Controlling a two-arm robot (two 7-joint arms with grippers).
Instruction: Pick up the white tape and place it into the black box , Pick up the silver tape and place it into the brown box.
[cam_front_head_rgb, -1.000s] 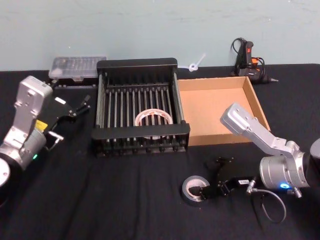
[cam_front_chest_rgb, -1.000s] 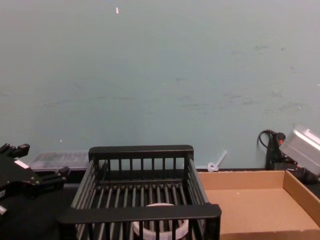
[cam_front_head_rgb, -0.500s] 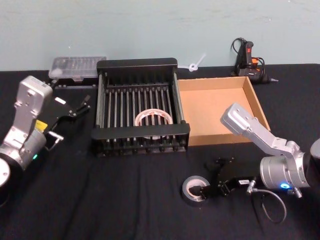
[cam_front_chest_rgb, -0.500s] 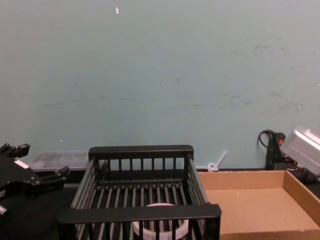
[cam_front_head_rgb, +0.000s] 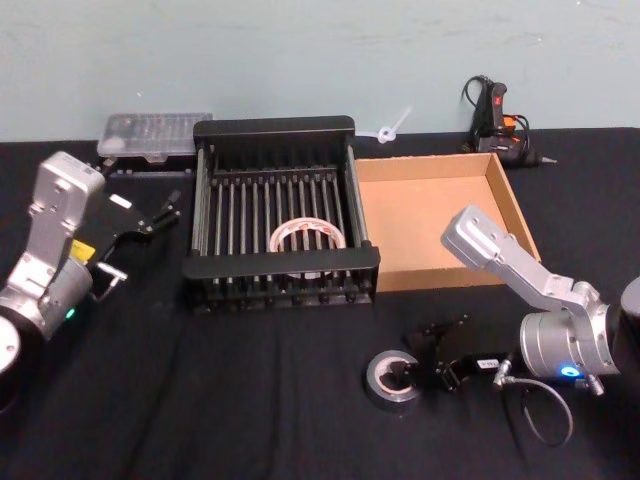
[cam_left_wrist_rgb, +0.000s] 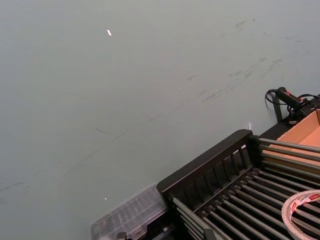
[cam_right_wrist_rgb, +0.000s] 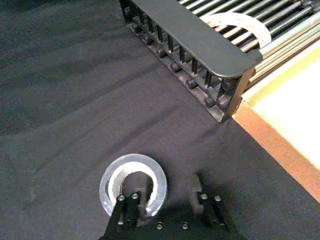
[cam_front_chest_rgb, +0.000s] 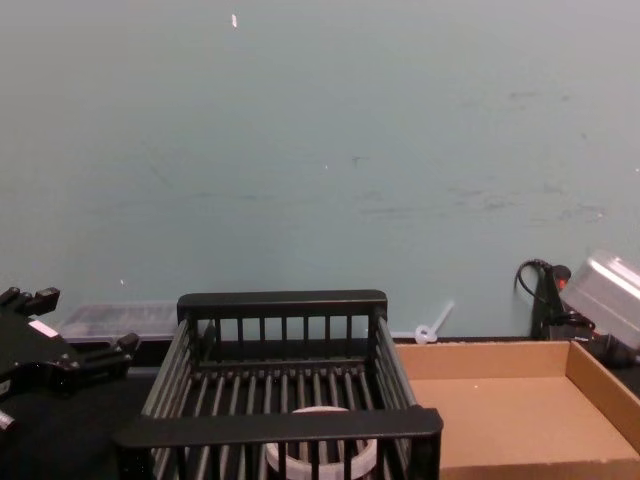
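Since a second ago your right end effector (cam_right_wrist_rgb: 167, 197) has begun closing, one finger (cam_right_wrist_rgb: 142, 200) now inside the silver tape (cam_front_head_rgb: 391, 380), jaws half open. Left end effector (cam_front_head_rgb: 150, 215) idles beside the black box (cam_front_head_rgb: 283, 268) holding the white tape (cam_front_head_rgb: 307, 237); it is open and empty. Rightward lies the brown box (cam_front_head_rgb: 440, 200); only bare bench (cam_front_head_rgb: 250, 400) lies between it and the silver tape.

My head camera looks forward and down from above, taking in the whole table (cam_front_head_rgb: 250, 400) back to the wall. My chest camera sits lower, facing straight across at the wall, close behind the black box (cam_front_chest_rgb: 280, 425). My left wrist camera tilts up toward the wall from beside that box's far corner. My right wrist camera looks steeply down, close over the silver tape (cam_right_wrist_rgb: 133, 186). All four share the black box and the brown box (cam_front_head_rgb: 440, 215).
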